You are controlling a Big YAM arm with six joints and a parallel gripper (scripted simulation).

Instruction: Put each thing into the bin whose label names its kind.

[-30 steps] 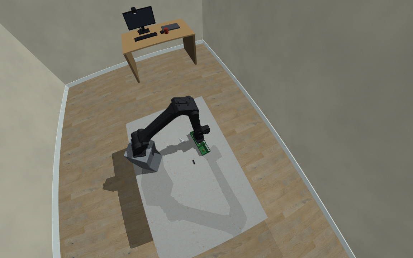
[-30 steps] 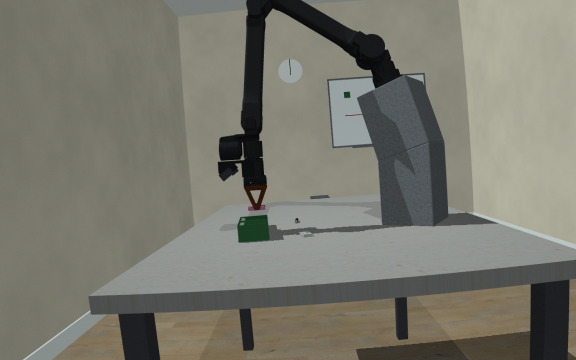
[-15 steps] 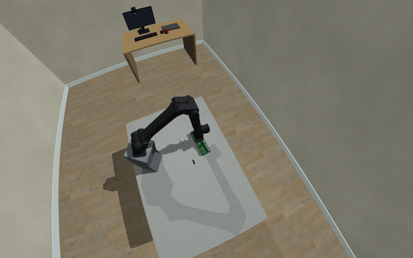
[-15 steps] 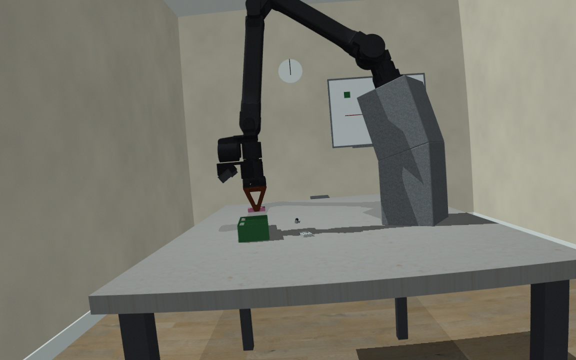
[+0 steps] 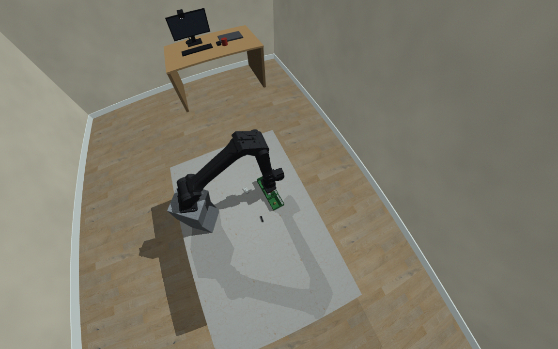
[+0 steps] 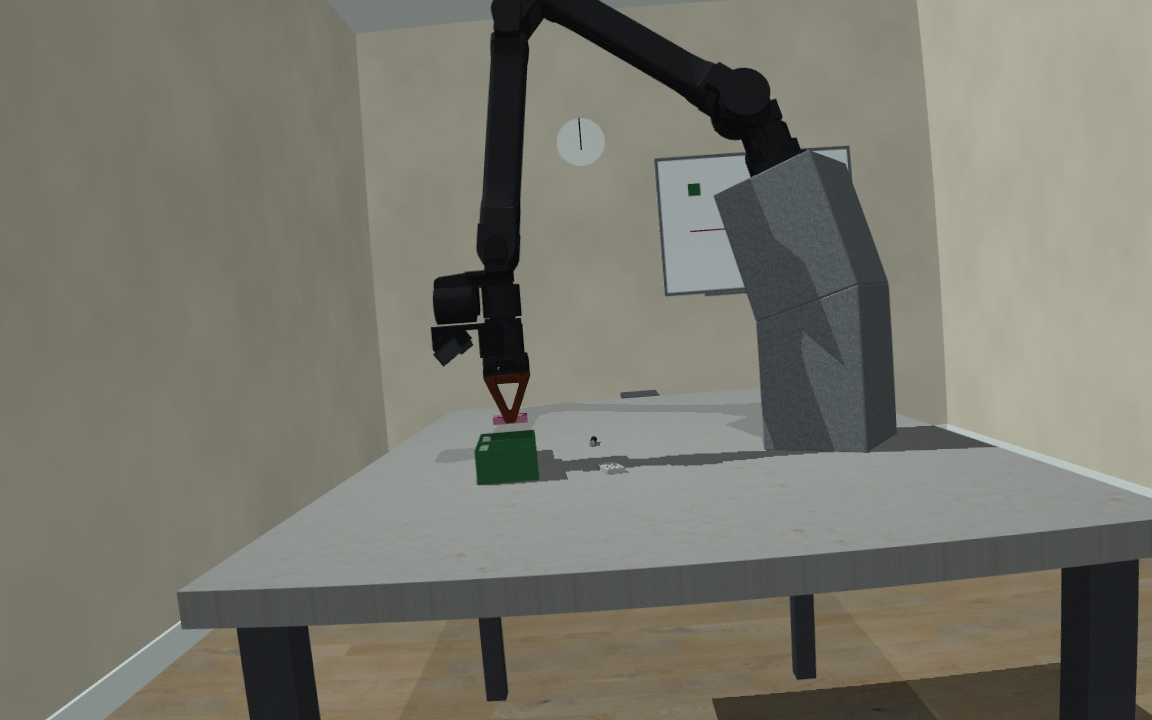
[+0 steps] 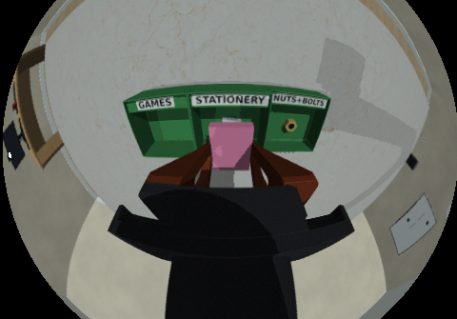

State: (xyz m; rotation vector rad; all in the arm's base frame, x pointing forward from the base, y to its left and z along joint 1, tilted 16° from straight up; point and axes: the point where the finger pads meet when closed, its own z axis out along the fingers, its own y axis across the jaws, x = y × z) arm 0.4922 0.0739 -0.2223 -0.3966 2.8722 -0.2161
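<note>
My gripper (image 6: 509,417) (image 7: 230,146) is shut on a pink block (image 6: 498,419) (image 7: 231,138), probably an eraser. It holds the block above the middle bin, STATIONERY (image 7: 202,114). A pale thing (image 7: 231,119) lies in that bin, partly hidden by the block. The GAMES bin (image 7: 173,129) shows no thing inside. A brass nut (image 5: 274,203) (image 7: 290,125) lies in the NUTS+BOLTS bin (image 7: 307,130). The joined green bins stand on the table. A white domino-like tile (image 5: 245,190) (image 6: 611,467) and a small dark cylindrical thing (image 5: 261,219) (image 6: 593,440) lie on the table.
The grey arm pedestal (image 5: 196,216) (image 6: 822,313) stands at one long side of the table (image 5: 268,264) (image 6: 669,537). The tile and the dark thing lie between the bins and the pedestal. A wooden desk (image 5: 211,53) stands apart by the wall.
</note>
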